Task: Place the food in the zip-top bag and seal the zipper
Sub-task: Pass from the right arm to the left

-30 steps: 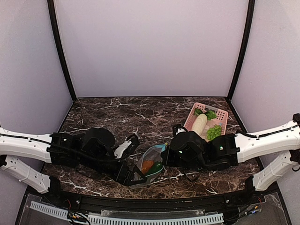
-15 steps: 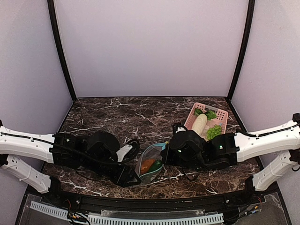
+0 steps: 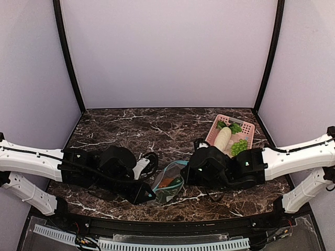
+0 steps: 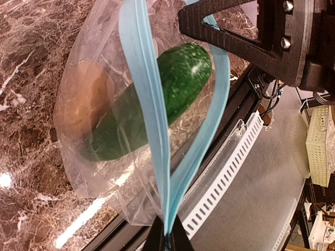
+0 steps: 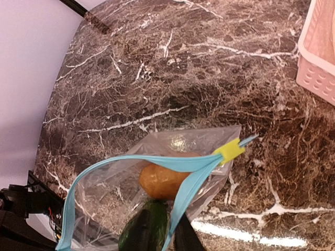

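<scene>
The clear zip-top bag lies between my two grippers near the table's front edge. Inside it sits the food: a brown-orange lump and a dark green cucumber-like piece. The teal zipper gapes in a loop, with a yellow tab at its far end. My left gripper is shut on the zipper's near end, where both strips meet. My right gripper has a finger on each side of one zipper strip at the frame's bottom edge. I cannot tell whether it pinches the strip.
A pink basket stands at the back right with a white radish and green grapes. Its corner shows in the right wrist view. The table's front rail runs just in front of the left gripper.
My left gripper has gone from wide open to shut on the zipper's near end and shifted slightly right. The bag mouth now sits lower and flatter. The right arm has hardly moved.
</scene>
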